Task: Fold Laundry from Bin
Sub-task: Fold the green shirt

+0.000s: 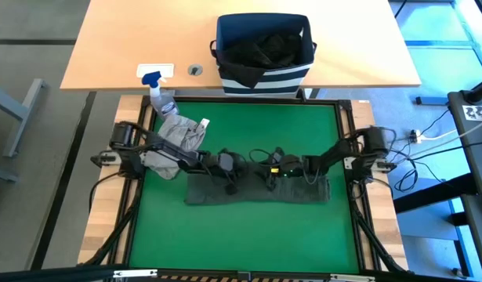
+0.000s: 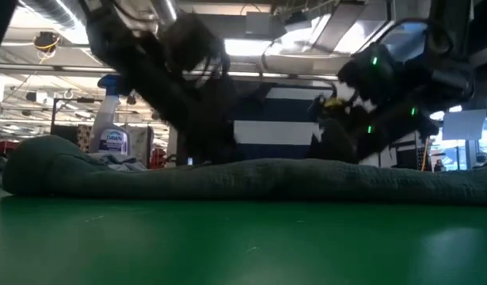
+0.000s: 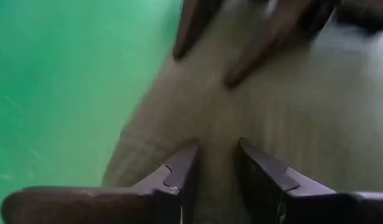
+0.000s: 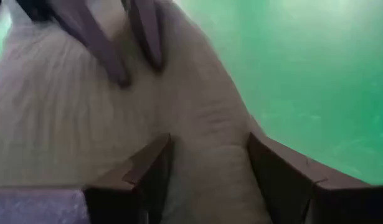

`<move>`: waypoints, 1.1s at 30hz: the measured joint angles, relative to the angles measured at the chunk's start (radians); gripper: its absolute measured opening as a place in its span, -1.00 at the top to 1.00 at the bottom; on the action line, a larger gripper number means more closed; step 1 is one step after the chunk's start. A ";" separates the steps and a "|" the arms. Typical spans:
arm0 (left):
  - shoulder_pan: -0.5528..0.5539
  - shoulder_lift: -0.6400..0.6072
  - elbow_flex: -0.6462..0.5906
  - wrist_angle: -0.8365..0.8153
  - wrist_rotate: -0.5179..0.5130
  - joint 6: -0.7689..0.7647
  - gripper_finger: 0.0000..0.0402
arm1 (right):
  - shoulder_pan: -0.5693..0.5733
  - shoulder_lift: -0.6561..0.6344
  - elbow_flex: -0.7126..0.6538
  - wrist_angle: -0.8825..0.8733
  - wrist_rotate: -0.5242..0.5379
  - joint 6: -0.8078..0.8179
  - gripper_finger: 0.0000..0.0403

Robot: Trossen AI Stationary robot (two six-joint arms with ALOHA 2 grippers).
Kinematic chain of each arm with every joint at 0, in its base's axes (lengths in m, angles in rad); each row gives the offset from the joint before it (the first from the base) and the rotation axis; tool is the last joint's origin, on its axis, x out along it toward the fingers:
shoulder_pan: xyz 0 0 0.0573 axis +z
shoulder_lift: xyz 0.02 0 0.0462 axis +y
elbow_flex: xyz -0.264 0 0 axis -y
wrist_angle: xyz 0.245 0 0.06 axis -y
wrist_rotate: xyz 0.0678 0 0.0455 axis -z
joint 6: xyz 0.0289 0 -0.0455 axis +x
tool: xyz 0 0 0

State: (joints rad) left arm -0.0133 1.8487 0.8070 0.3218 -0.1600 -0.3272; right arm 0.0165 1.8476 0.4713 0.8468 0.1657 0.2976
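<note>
Left gripper [image 3: 216, 165]: your fingers sit narrowly parted over the dark olive garment [image 1: 256, 190].
Right gripper [image 4: 207, 168]: partly open, straddling the same cloth.

Spray bottle [image 1: 160, 92], clear with blue nozzle, stands at the upper-left corner of the green mat [image 1: 248, 227], nozzle toward the wooden table [image 1: 131, 47]. Low view shows it upright-looking at left, label reads DAWN [image 2: 112, 134]. White plate [image 1: 156, 70] and a small round grommet [image 1: 195, 70] sit on the wooden table's near edge, upper left of centre. Green mat is framed by a wooden bench top [image 1: 107, 227]. Cables [image 1: 429, 137] run across the floor at right. A grey stand [image 1: 13, 110] is at far left. Ceiling lights [image 2: 251, 47] run across the top of the low view.
</note>
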 joint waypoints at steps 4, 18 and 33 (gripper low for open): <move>0.012 0.054 0.004 -0.006 -0.011 0.027 0.53 | -0.013 0.076 0.003 0.036 0.005 -0.024 -0.08; 0.031 -0.154 -0.002 -0.250 0.047 0.119 0.57 | -0.011 -0.103 -0.020 -0.144 -0.050 -0.071 -0.08; -0.170 -0.301 -0.038 -0.439 0.152 -0.043 0.57 | 0.153 -0.194 0.005 -0.034 -0.115 -0.034 -0.08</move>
State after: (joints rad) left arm -0.1829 1.5478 0.7689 -0.1175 -0.0082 -0.3706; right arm 0.1691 1.6538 0.4764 0.8123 0.0507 0.2638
